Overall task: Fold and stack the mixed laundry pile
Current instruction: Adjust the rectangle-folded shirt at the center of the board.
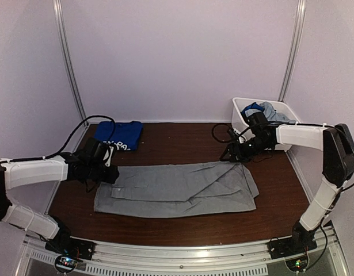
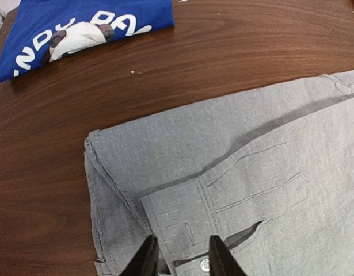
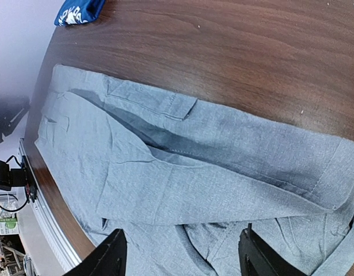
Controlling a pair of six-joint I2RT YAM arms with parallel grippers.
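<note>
A large light-grey garment (image 1: 177, 187) lies spread flat across the middle of the brown table, partly folded lengthwise. My left gripper (image 1: 110, 172) hovers at its left end. In the left wrist view my left gripper (image 2: 184, 261) has its jaws parted, with a buttoned cuff (image 2: 182, 224) lying flat between and under them. My right gripper (image 1: 234, 154) is at the garment's far right corner. In the right wrist view the gripper (image 3: 179, 259) stands partly open above the grey cloth (image 3: 194, 172), holding nothing. A folded royal-blue garment (image 1: 119, 135) with white print rests at the back left.
A white plastic bin (image 1: 241, 115) at the back right holds more blue and grey clothes (image 1: 266, 110). Walls with vertical rails close the back and sides. Black cables trail near both arms. Bare wood shows between the blue garment (image 2: 79, 31) and the grey one.
</note>
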